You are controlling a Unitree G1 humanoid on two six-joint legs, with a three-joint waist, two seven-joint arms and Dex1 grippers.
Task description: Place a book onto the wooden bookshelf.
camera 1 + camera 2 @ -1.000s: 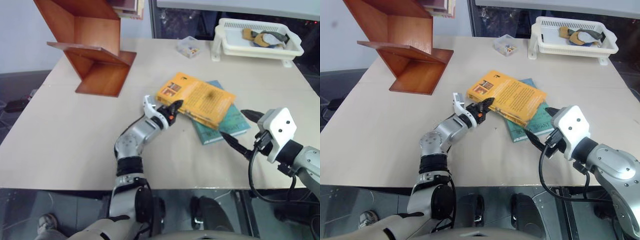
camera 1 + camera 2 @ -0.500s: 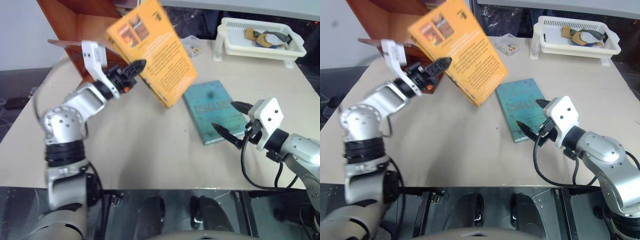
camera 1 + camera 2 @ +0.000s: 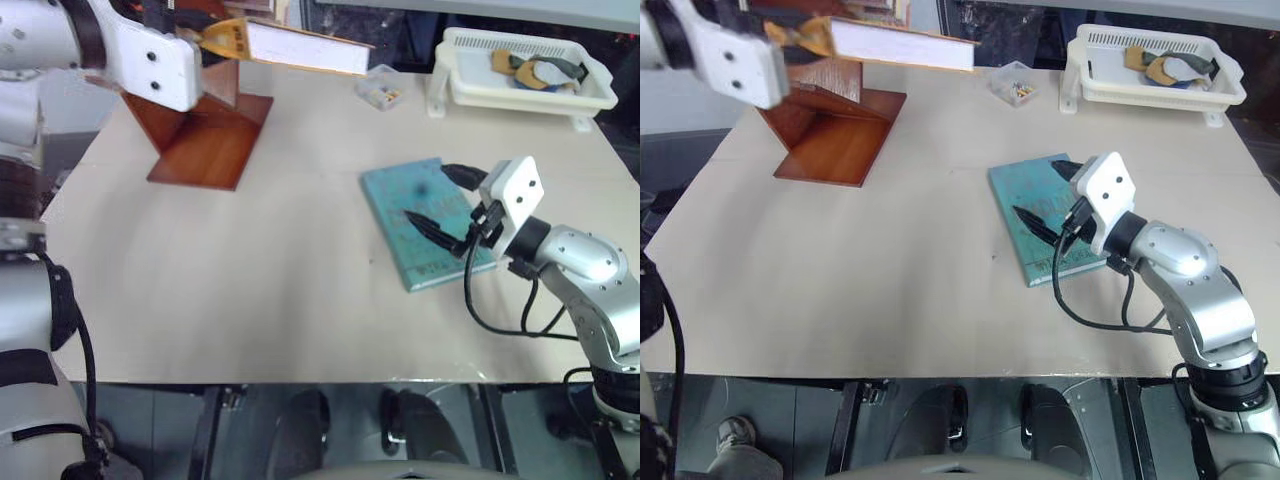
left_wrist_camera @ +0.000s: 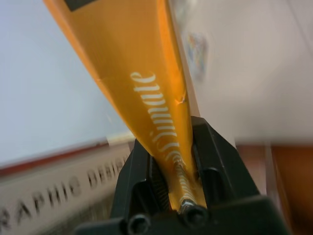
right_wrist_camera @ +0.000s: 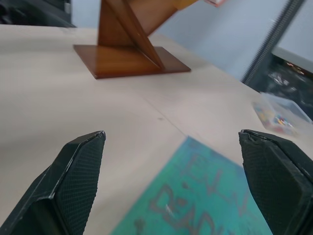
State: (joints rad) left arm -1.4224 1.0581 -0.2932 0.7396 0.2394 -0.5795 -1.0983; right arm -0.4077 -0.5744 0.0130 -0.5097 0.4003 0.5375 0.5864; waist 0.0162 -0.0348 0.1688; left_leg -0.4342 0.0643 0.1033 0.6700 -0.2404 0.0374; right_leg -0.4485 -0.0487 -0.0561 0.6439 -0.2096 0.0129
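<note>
My left gripper (image 4: 171, 142) is shut on the spine corner of the orange-yellow book (image 3: 300, 48). It holds the book high at the far left, nearly level, with the white page edges facing me, right beside the top of the wooden bookshelf (image 3: 205, 140). The bookshelf stands on the table's far left corner and also shows in the right wrist view (image 5: 129, 44). My right gripper (image 3: 428, 193) is open, with its fingers spread well above a teal-blue book (image 3: 395, 205) that lies flat on the table.
A white plastic basket (image 3: 520, 95) with small items stands at the far right. A small clear box (image 3: 379, 88) sits near the far edge. Other books rest on the shelf's upper board.
My left arm has lifted the orange book off the teal one and swung it up and left to the shelf's top. My right gripper has moved forward over the teal book and stayed open.
</note>
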